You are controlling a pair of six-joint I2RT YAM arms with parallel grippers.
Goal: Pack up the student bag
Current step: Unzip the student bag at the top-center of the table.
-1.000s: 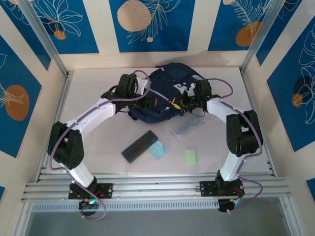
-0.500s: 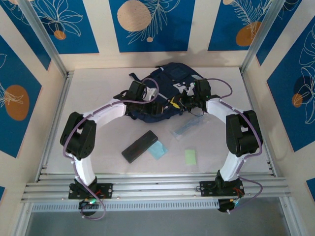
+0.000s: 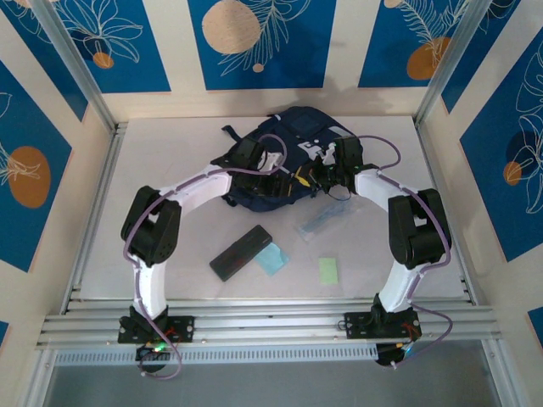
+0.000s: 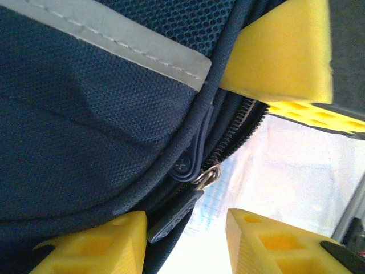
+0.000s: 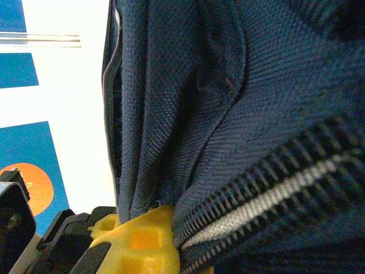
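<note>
The student bag point(image 3: 284, 140), dark navy with a pale grey stripe point(image 4: 114, 40), lies at the back middle of the table. My left gripper point(image 3: 273, 172) is at the bag's front edge. Its yellow fingers point(image 4: 97, 245) stand apart, so it is open point(image 4: 185, 242). The zip's dark pull tab point(image 4: 174, 220) hangs between them, beside the left finger, under the metal slider point(image 4: 208, 177). My right gripper point(image 3: 312, 176) is shut on a fold of the bag's fabric point(image 5: 171, 142) next to the zip teeth point(image 5: 274, 197). One of its yellow fingers point(image 4: 279, 51) shows in the left wrist view.
In front of the bag lie a slim black case point(image 3: 241, 252), a pale blue card point(image 3: 274, 259), a green pad point(image 3: 328, 270) and a clear plastic ruler point(image 3: 320, 220). Metal rails run along the table's sides and near edge.
My left arm has swung right, from the bag's left side to its front zip, and its jaws have opened wider. The right arm and the bag have stayed put.
</note>
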